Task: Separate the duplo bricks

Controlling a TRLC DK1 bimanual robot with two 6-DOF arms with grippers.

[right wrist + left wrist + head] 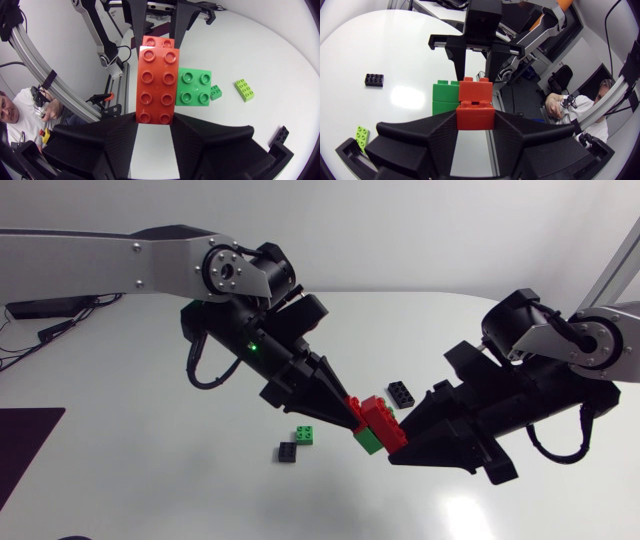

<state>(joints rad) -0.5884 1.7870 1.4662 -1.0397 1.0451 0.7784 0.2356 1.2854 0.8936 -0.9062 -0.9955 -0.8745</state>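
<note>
Left fingers [325, 385] and right fingers [432, 430] clamp one red-green brick stack [378, 423]

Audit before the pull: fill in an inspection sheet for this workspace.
Surface: white table, glossy.
Job's things: red-and-green stack between both pincers; loose on the table are a green brick, a small black brick and a long black brick.
Clutter: dark patch at the left edge, cannot tell what.
Pincers: left pincer and right pincer each shut on the stack, from opposite ends.
Cables: left loop and right loop hang from the arms; cords at the table's left edge.
Surroundings: a person and metal frame rails.
</note>
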